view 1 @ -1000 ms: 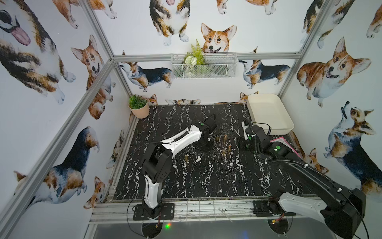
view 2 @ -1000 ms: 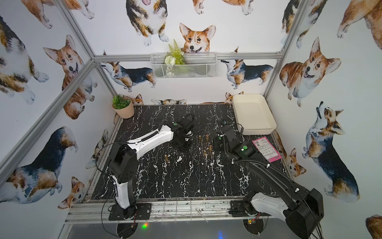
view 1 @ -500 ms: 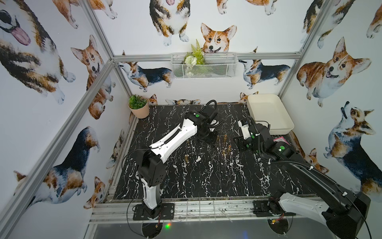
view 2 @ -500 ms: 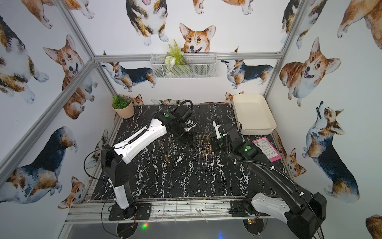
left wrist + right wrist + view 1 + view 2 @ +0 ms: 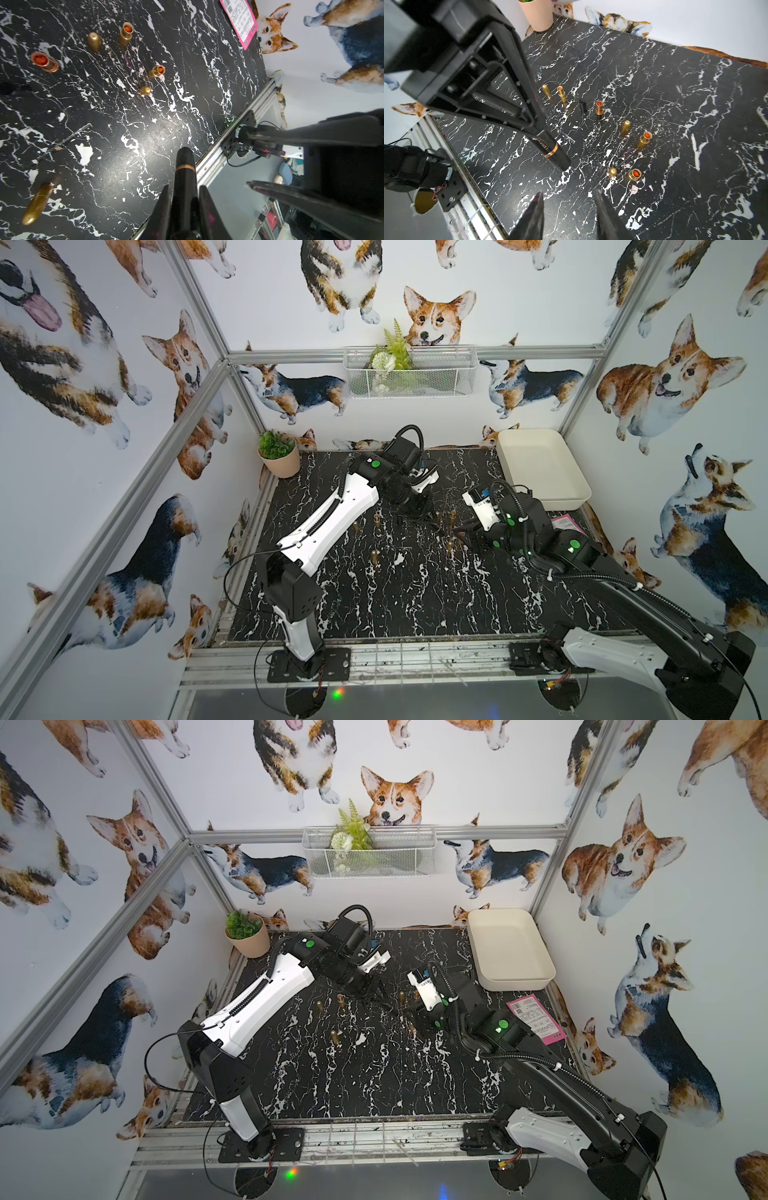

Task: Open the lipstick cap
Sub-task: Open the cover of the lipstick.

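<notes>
Left jaws: in the left wrist view, your left gripper (image 5: pixel 185 199) is clamped on the black lipstick (image 5: pixel 185 164), which pokes out past the fingertips above the marble table (image 5: pixel 124 135).
Right jaws: in the same view, the right gripper (image 5: pixel 245 158) stands parted and empty, near the lipstick's free end but not touching it.
Lipstick: in the right wrist view, the lipstick (image 5: pixel 553 151) is held tilted in the air, its tip ahead of the right gripper (image 5: pixel 568 197) and not between those fingers.
Handling: it is probably light, stiff and glossy (so likely slippery).
Hold: take the short end beyond the copper band (image 5: pixel 550 151) squarely, then pull along the tube.
Table: gold caps (image 5: pixel 626 126) and uncapped tubes (image 5: pixel 644 139) stand apart from the grippers.
Position: in both top views, the lipstick sits mid-table between the arms, too dark to pick out.
Tray: the cream tray (image 5: pixel 540 464) at the far right is empty.
Basket: the wire basket (image 5: pixel 370 859) on the far wall holds greenery.
Pot: the pot (image 5: pixel 279 460) at the far left holds a small plant.
</notes>
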You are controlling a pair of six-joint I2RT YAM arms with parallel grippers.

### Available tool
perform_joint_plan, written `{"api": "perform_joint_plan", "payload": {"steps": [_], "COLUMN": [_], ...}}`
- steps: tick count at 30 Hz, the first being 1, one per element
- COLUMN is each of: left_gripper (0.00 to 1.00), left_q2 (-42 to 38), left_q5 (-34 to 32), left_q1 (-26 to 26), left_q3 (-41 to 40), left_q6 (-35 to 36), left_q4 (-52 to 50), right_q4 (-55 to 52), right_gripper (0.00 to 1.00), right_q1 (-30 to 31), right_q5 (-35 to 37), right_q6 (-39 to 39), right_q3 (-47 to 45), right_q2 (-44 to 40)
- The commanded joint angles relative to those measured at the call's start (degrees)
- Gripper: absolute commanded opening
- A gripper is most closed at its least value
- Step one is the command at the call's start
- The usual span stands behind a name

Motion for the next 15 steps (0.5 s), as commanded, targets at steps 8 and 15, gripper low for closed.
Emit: {"api": "perform_joint_plan", "payload": {"steps": [8,15], "left_gripper": [0.17,0.17], "left_q2": [-1.7,-1.5], "left_q5": [5.3,7.5], "left_q1": [0.7,1.3], "left_q3": [0.4,1.0], "left_q6": [0.1,0.2], "left_q4": [-0.8,-0.7], "right_q4": [2.2,2.2], "right_gripper": [0.46,0.46], "right_q1": [1.0,1.0], "right_q5": [-5.8,-6.5], "right_q6": [-3.0,-3.7], "right_q3": [2.6,1.3], "right_q2": [3.5,4.0]}}
